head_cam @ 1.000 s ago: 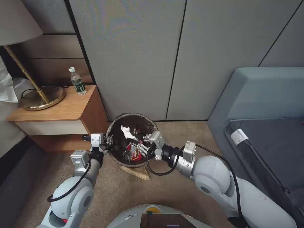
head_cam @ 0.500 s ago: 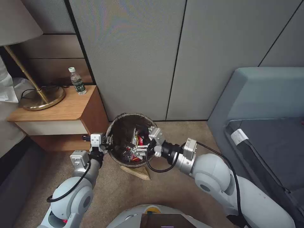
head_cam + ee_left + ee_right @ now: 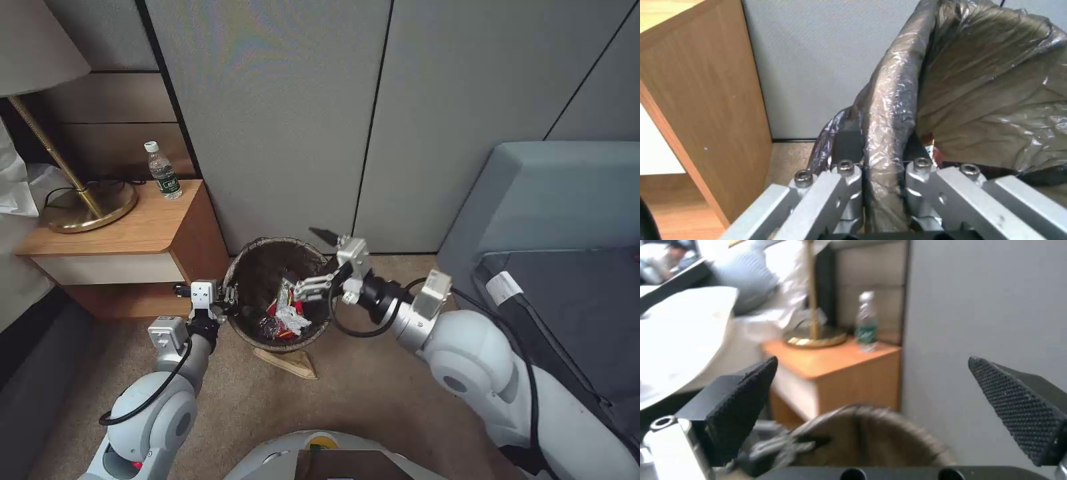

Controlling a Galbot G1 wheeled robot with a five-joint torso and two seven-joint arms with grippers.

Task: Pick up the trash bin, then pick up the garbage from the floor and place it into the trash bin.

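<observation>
The trash bin (image 3: 277, 297) sits on the floor (image 3: 373, 393) right at the foot of the grey wall panels (image 3: 293, 120), just beside the wooden nightstand (image 3: 133, 247), its dark bag folded over the rim. Inside the bin there's garbage (image 3: 287, 319): red packets and a crumpled bit of foil piled near the middle, towards the robot's side. The left gripper (image 3: 227, 298) is on the bin's rim on the nightstand side, jaws clamped on the bag-covered edge; in the left wrist view the fingers (image 3: 849, 146) pinch the rim from both sides. The right gripper (image 3: 323, 257) hangs over the bin's opposite rim, jaws spread wide apart with nothing between them; the right wrist view shows both black textured pads (image 3: 742, 410) far from each other. A flat tan scrap (image 3: 287, 362) lies on the carpet touching the bin's base, on the side towards the robot. On the nightstand's tabletop stand a small water bottle (image 3: 163, 171) and a brass lamp base (image 3: 90, 207). A grey sofa (image 3: 560, 220) lies well apart from the bin, on the side away from the nightstand.
</observation>
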